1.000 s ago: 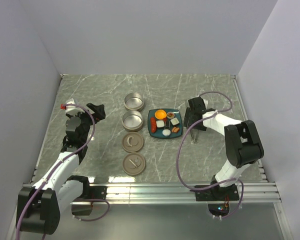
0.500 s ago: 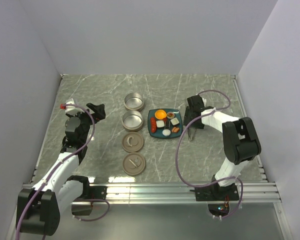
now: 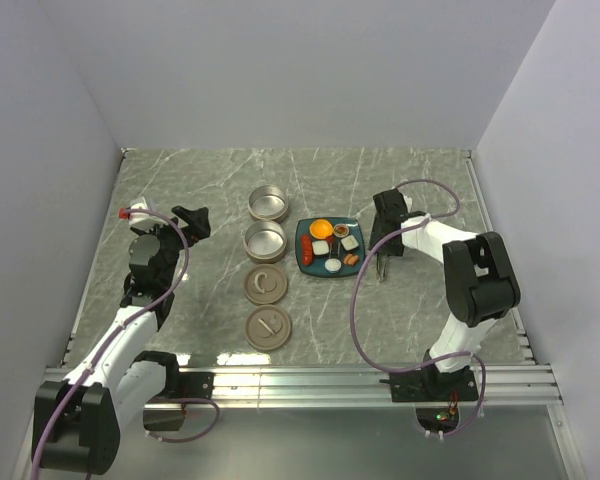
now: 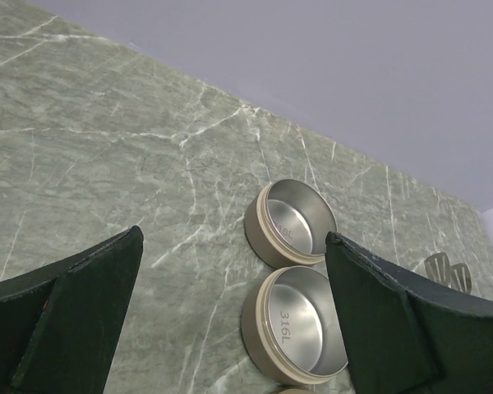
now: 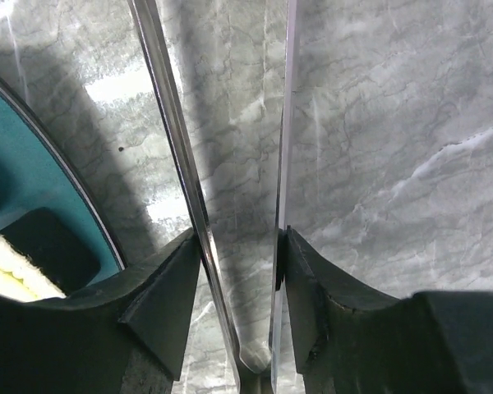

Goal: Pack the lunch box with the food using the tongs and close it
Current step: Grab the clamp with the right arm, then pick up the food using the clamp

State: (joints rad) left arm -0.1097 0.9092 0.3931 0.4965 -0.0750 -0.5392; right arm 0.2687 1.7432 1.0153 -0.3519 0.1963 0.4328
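Status: early, nothing packed yet.

- Food (image 3: 333,248) all sits on the teal plate (image 3: 306,263): orange ball (image 3: 321,228), white cubes, sausage pieces, one small dark round piece. None of it is in the lunch box.
- Lunch box = two round steel tins (image 3: 264,241) just left of the plate, one beyond the other. Both are uncovered and bare inside in the left wrist view.
- Two lids (image 3: 266,284) lie flat on the worktop (image 3: 420,310), left of the plate and nearer the arm bases. Each is apart from its tin.
- Tongs (image 5: 171,131) are just right of the plate, arms spread, not squeezed together.
- Right tool (image 5: 238,240) is down over the tongs, right of the plate. Its fingers (image 5: 168,304) straddle both arms near the hinge end, each pad against the outer side of one arm. That reads as a grip on the tongs. Can't tell whether they are off the worktop.
- Left tool (image 3: 192,219) is well left of the plate, past the tins, spread wide with nothing between its fingers. Its camera looks at the tins.

Judgement: the step in hand is the tongs pickup, so practically the whole task is ahead. Left to do:
- finish the tongs pickup
- carry every piece from plate to tins
- put the lids on both tins

The lids sit on the left tool's side of the plate, so closing probably falls to it.
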